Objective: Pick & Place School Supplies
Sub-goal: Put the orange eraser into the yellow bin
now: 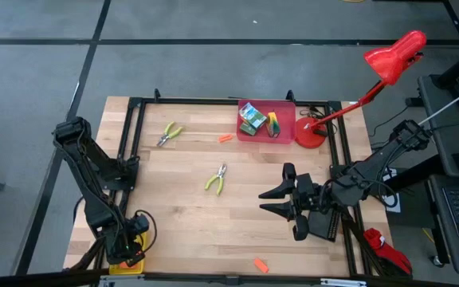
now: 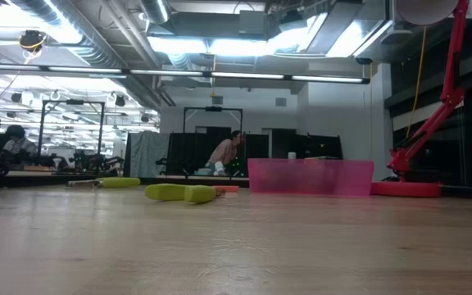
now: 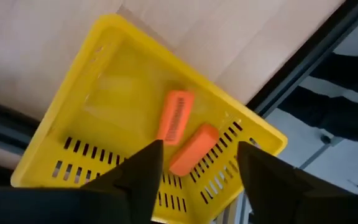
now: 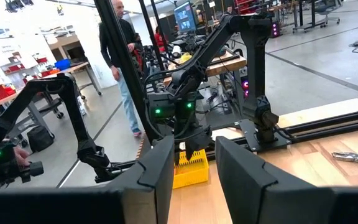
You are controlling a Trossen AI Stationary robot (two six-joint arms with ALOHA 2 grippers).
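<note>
My left gripper [image 3: 197,171] hangs open over the yellow bin [image 3: 123,93] at the table's near left corner [image 1: 136,245], touching nothing. Two orange sticks [image 3: 185,134] lie in that bin. My right gripper [image 1: 268,201] is open above the table right of centre, pointing toward the left edge. Its fingers [image 4: 160,168] hold nothing. Green-and-yellow crayon boxes [image 1: 253,119] lie in the pink-red bin [image 1: 287,110]. One pair of pliers [image 1: 168,134] lies near the far left, another [image 1: 217,179] at mid-table. Orange sticks lie by the red bin [image 1: 225,138] and at the near edge [image 1: 260,265].
A red desk lamp stands with its base [image 1: 310,135] beside the pink-red bin, its arm reaching over the far right corner. Black frame rails [image 1: 130,143] run along the table's sides. Bare wood lies between the pliers and the near edge. People stand in the room beyond [image 4: 120,37].
</note>
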